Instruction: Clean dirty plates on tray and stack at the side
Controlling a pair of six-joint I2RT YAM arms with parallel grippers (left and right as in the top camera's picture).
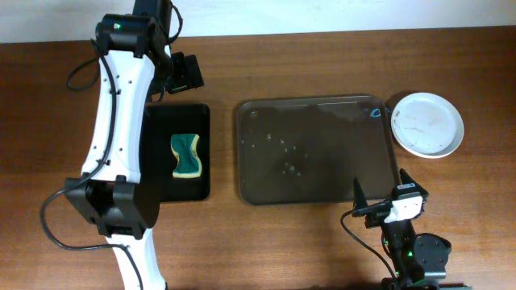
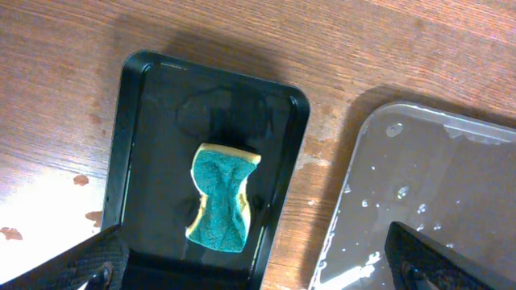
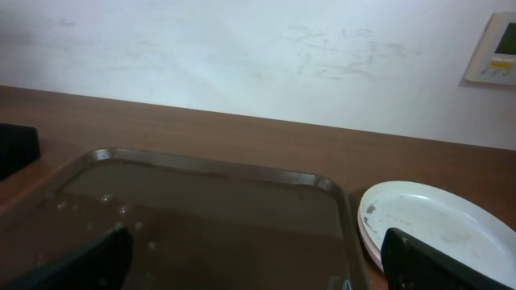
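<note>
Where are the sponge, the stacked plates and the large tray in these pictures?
sponge (image 2: 222,197): left wrist view, on its green top face.
plates (image 1: 427,123): overhead view, middle of the top plate.
tray (image 1: 339,173): overhead view, a bare part of its floor.
</note>
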